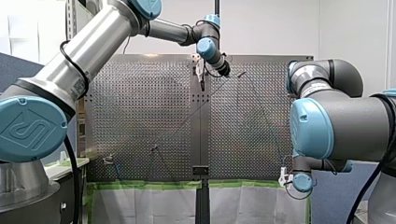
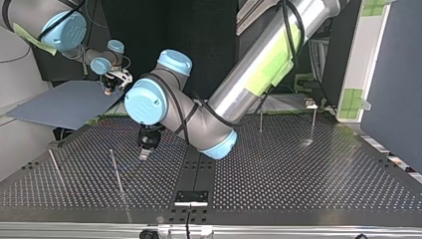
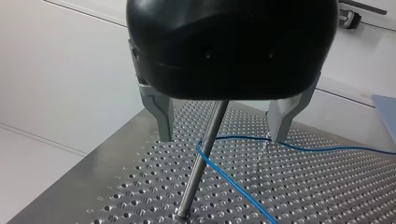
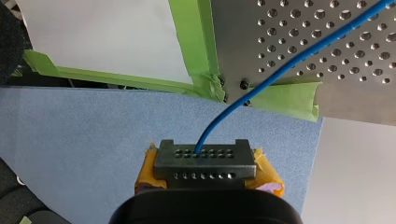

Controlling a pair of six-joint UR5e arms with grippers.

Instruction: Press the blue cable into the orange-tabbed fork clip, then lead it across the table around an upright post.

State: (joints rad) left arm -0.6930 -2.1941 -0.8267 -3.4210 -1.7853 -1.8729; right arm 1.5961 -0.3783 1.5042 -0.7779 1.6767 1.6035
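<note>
In the left wrist view my left gripper [image 3: 223,128] is open, its metal fingers [image 3: 163,116] standing either side of an upright steel post [image 3: 198,170]. The blue cable [image 3: 236,184] bends around that post and touches neither finger. This gripper hangs over the table's far middle [image 1: 201,78] and shows under the arm's wrist in the top view [image 2: 145,150]. My right gripper [image 4: 205,161] is shut on the blue cable [image 4: 261,79], which rises from between its yellow pads to the table corner. It sits off the near right corner [image 1: 285,177]. A small clip [image 1: 108,160] stands near the front view's left edge.
More thin posts stand on the perforated table [image 2: 298,169]: two at the top view's left [image 2: 117,172] [image 2: 54,167] and two at its far right [image 2: 261,119] [image 2: 313,122]. Green tape [image 4: 198,46] lines the near edge. A blue-grey board [image 4: 70,140] lies below my right gripper.
</note>
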